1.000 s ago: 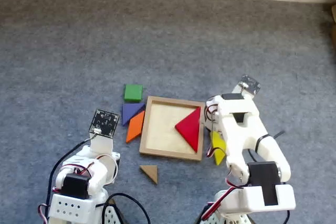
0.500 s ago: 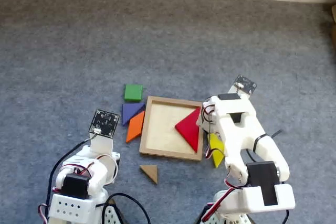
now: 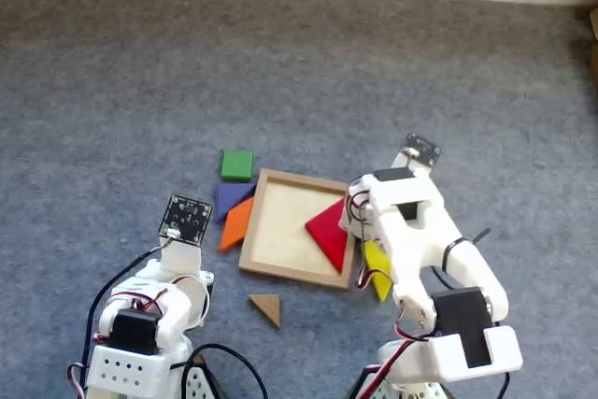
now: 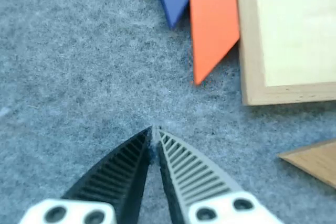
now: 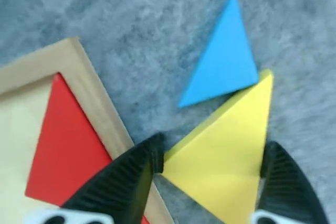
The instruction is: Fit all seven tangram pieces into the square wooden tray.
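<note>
The square wooden tray (image 3: 299, 178) lies mid-table with a red triangle (image 3: 327, 229) in its right part. My right gripper (image 5: 212, 145) is at the tray's right rim (image 5: 94, 93), open around a yellow triangle (image 5: 220, 150) that lies flat on the carpet. A light blue triangle (image 5: 223, 64) touches the yellow one's far corner. Left of the tray lie a green square (image 3: 236, 164), a dark blue triangle (image 3: 231, 198) and an orange parallelogram (image 3: 235, 224). A brown wooden triangle (image 3: 266, 306) sits in front of the tray. My left gripper (image 4: 155, 132) is shut and empty, just short of the orange piece (image 4: 212, 24).
Grey carpet covers the table, with wide free room behind the tray and on both far sides. The left arm (image 3: 154, 310) is folded back at the front left. The right arm's body (image 3: 420, 240) hides the carpet right of the tray.
My right arm has moved left with the yellow triangle. The tray has been pushed left and turned slightly, now touching the orange piece. The left arm has not moved.
</note>
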{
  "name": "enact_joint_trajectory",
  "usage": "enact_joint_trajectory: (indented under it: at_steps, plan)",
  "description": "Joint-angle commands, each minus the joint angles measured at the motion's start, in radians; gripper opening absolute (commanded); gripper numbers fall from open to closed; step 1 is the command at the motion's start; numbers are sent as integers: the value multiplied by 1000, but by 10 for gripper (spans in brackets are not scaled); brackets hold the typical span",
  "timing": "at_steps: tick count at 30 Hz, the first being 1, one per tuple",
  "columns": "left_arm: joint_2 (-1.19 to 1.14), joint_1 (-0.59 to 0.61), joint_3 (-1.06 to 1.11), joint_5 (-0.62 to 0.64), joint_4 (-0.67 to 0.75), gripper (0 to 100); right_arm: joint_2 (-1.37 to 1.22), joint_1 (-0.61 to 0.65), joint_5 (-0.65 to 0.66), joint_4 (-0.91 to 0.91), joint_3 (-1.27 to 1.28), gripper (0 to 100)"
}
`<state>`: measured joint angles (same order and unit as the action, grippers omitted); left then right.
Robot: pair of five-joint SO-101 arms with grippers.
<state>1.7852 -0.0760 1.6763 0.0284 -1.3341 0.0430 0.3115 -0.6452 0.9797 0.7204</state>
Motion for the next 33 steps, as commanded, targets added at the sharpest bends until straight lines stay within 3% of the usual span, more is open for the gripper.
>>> enact_joint_trajectory:
  at_steps: [1, 24, 33]
  plan:
    - [22, 8, 19, 9, -2, 5, -4, 70, 15, 16, -5, 362]
    - [22, 8, 19, 9, -2, 5, -8, 13, 17, 77, -4, 368]
    - [22, 8, 19, 9, -2, 5, -7, -13, 17, 79, -4, 270]
